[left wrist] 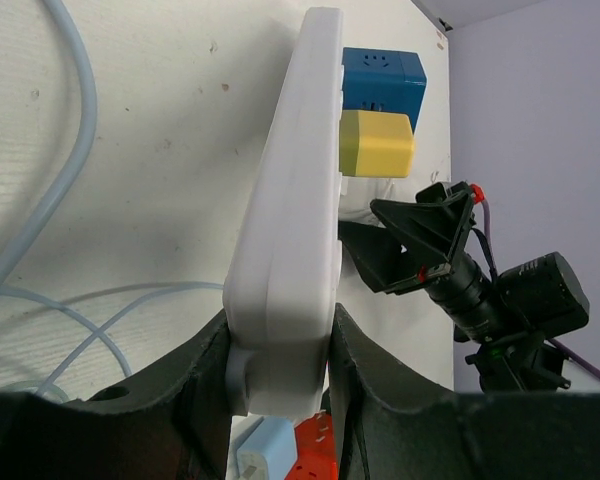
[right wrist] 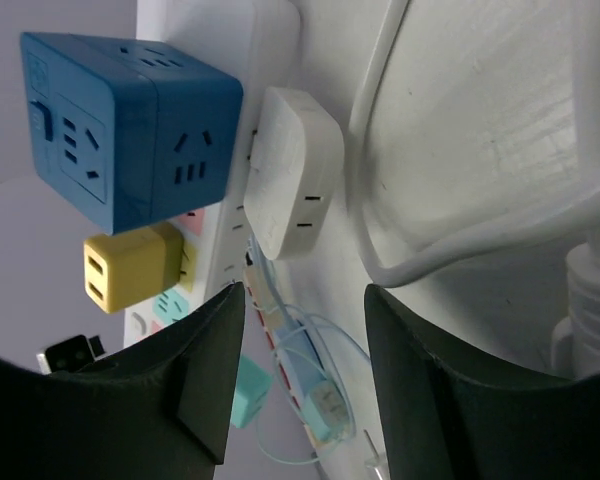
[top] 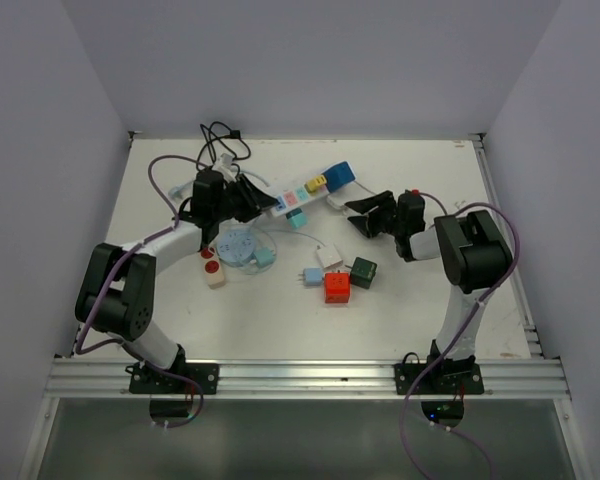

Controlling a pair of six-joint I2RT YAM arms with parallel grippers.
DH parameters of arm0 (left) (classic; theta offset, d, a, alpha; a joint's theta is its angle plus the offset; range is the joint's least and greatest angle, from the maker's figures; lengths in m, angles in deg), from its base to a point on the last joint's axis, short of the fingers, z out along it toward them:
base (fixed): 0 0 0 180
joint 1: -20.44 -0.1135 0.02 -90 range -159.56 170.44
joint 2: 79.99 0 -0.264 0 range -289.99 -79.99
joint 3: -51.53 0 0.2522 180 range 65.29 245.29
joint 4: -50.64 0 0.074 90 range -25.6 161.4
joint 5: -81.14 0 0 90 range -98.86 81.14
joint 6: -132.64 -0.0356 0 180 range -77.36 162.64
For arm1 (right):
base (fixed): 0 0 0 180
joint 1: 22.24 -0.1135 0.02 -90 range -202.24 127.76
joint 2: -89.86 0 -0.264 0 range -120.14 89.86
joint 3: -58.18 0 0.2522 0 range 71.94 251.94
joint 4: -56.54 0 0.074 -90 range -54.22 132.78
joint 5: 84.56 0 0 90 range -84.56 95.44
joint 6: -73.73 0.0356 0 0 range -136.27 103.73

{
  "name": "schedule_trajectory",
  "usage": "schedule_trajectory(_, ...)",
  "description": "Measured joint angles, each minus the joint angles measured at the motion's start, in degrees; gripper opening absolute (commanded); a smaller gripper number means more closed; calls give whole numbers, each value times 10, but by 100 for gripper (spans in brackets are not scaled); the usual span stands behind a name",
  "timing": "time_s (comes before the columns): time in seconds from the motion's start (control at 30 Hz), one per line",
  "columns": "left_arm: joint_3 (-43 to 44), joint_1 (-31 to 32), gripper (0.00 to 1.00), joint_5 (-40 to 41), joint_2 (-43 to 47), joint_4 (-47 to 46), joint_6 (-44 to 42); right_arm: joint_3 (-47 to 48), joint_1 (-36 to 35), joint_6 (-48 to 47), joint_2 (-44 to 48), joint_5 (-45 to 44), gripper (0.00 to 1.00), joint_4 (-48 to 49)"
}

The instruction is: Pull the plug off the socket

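A white power strip [top: 298,195] lies slanted at the back middle of the table. A blue cube adapter [top: 340,174] and a yellow plug [top: 317,181] sit in it. My left gripper [top: 252,200] is shut on the strip's near end [left wrist: 290,230], with a finger [left wrist: 380,390] pressed on each side. In the right wrist view a flat white plug [right wrist: 295,170] with a white cable sits against the strip's side beside the blue cube [right wrist: 130,120] and the yellow plug [right wrist: 130,265]. My right gripper [right wrist: 300,345] is open just short of the white plug, touching nothing; it also shows in the top view [top: 365,215].
A red cube socket [top: 337,287], a dark green cube [top: 363,272], a white adapter [top: 329,256] and a light blue plug [top: 311,275] lie in the middle. A coiled light blue cable [top: 238,246] and a cream item with red buttons [top: 213,268] lie at left. A black cable [top: 220,140] lies at the back.
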Motion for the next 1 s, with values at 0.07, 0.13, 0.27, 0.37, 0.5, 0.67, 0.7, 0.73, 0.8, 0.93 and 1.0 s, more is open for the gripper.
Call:
schedule_trajectory(0.07,-4,0,0,0,3,0,0,5,0,21,-11,0,56,20)
schedule_trajectory(0.13,-7,0,0,0,5,0,0,12,0,38,-22,0,56,37)
schedule_trajectory(0.27,-11,0,0,-2,9,-1,0,25,-4,59,-37,0,56,52)
schedule_trajectory(0.37,-16,0,0,-2,13,-2,0,36,-8,64,-43,-3,56,48)
schedule_trajectory(0.5,-23,0,0,-3,20,-2,0,54,-18,61,-45,-13,56,18)
schedule_trajectory(0.67,-28,0,0,-4,22,-6,0,67,-22,52,-45,-17,56,-14)
schedule_trajectory(0.7,-29,0,0,-5,22,-6,0,68,-22,52,-44,-19,56,-20)
schedule_trajectory(0.73,-29,0,0,-6,22,-6,0,70,-22,51,-43,-21,56,-25)
schedule_trajectory(0.8,-29,0,0,-8,23,-6,0,76,-24,48,-43,-26,56,-38)
schedule_trajectory(0.93,-29,0,0,-9,25,-4,0,92,-26,36,-43,-27,59,-71)
schedule_trajectory(1.0,-29,0,0,-9,27,-3,0,102,-28,24,-40,-30,60,-97)
